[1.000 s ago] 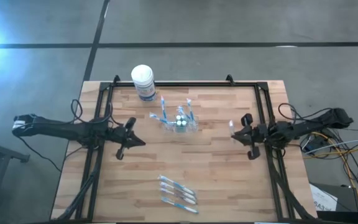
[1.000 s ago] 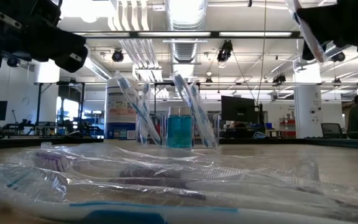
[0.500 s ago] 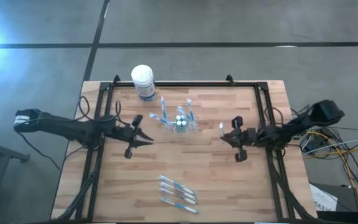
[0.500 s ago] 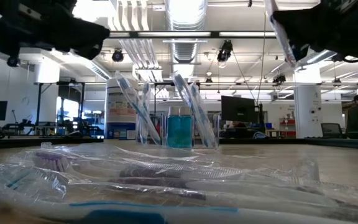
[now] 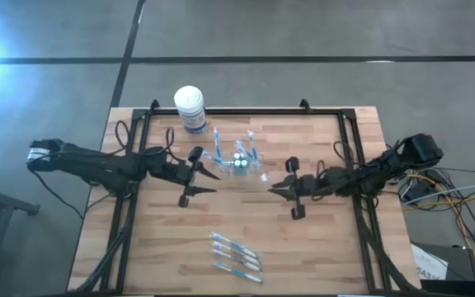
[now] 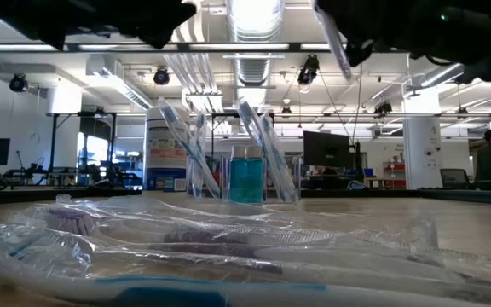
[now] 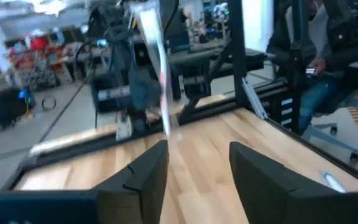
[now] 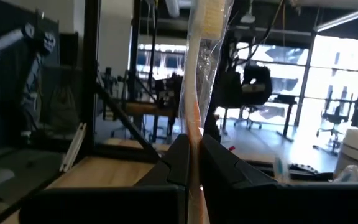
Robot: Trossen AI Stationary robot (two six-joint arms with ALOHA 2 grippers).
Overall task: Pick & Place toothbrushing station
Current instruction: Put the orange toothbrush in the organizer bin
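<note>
The clear cup stands upright at mid-table with several wrapped toothbrushes leaning in it and a blue piece inside. More wrapped toothbrushes lie flat near the table's near edge. My right gripper, just right of the cup, is shut on a wrapped toothbrush. My left gripper hangs open just left of the cup, holding nothing; its two fingers stand apart. My right gripper pinches the wrapped toothbrush between its two fingers, on the handle part. The fingers lie about level, coming from the table's right and across the brush. The brush stands nearly upright above the fingers, lifted clear of the table, in its clear wrapper.
A white-lidded tub with a blue label stands at the far edge, left of the cup. A dark frame borders the table's far and side edges. Bare wood lies between the cup and the lying toothbrushes. A seated person is beyond the table.
Both grippers have moved in from the table's sides toward the cup at the middle. My left gripper has opened on the way. My right gripper has stayed shut and carried the toothbrush, still upright, toward the table's left.
</note>
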